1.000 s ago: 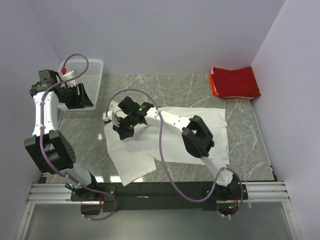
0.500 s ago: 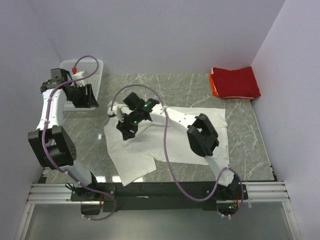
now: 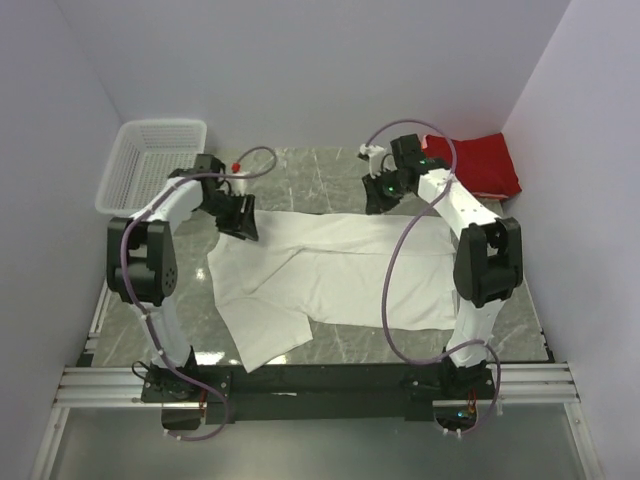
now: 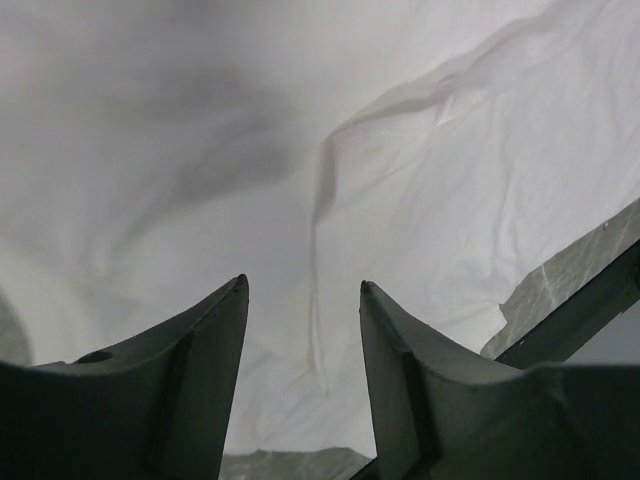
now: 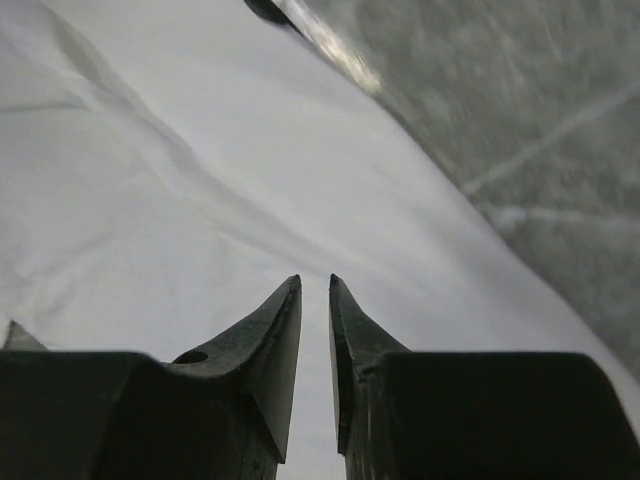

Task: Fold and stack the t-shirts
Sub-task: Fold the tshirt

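Top external: white t-shirt [image 3: 340,285] sprawled mid-frame, red t-shirt [image 3: 470,165] folded upper right, basket [image 3: 115,190] upper left, apart from both. My left gripper [image 4: 302,283] hangs half-open over white cloth, holding nothing. My right gripper [image 5: 314,280] is nearly closed, and I can't tell if it's pinching.

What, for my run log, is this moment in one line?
white t-shirt: spread out | red t-shirt: folded, far right | left hand: open, empty | right hand: narrowly open, empty
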